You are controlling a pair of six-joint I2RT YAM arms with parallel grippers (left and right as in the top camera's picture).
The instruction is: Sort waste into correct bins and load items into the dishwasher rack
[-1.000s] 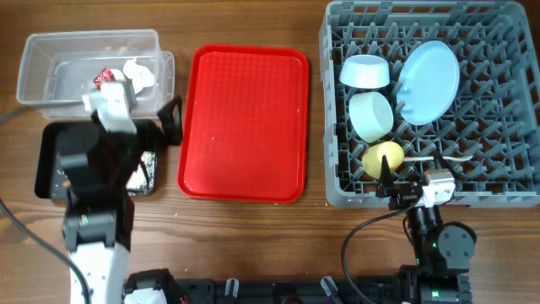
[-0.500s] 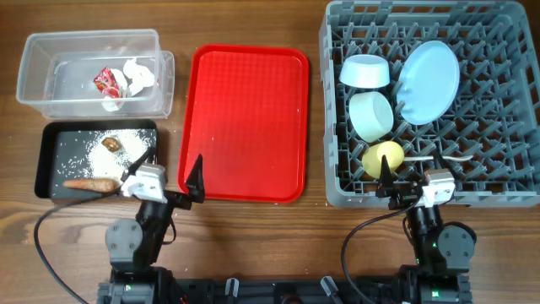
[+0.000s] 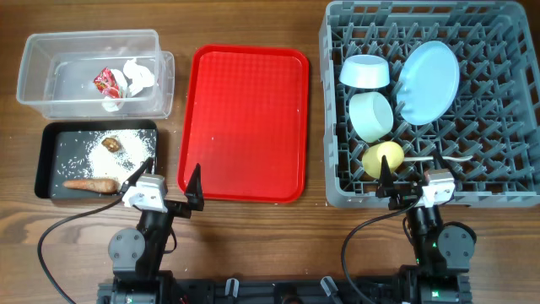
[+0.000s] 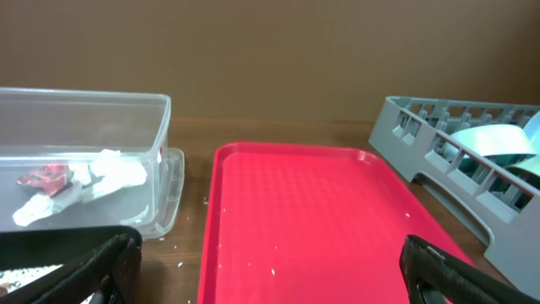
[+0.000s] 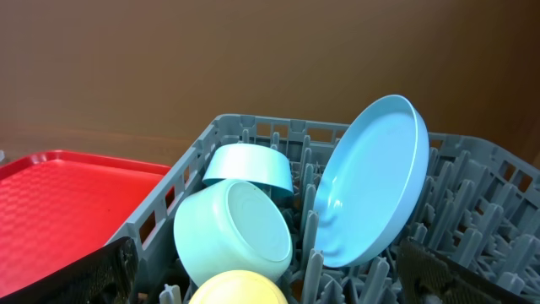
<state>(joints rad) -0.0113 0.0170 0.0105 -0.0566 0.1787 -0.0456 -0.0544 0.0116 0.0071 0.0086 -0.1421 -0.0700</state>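
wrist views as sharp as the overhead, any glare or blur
Overhead: sharp, evenly lit, soft shadows. Left wrist: red tray and clear tub crisp, its own fingers dark and blurred at the bottom corners. Right wrist: fingers blurred likewise, soft sheen on the plate.

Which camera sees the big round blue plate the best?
The right wrist view: the round light blue plate looks big, leaning on edge among the pegs of the grey plastic dishwasher rack. Overhead shows it smaller. The left wrist view catches only the rack's corner, so the plate is unclear there.
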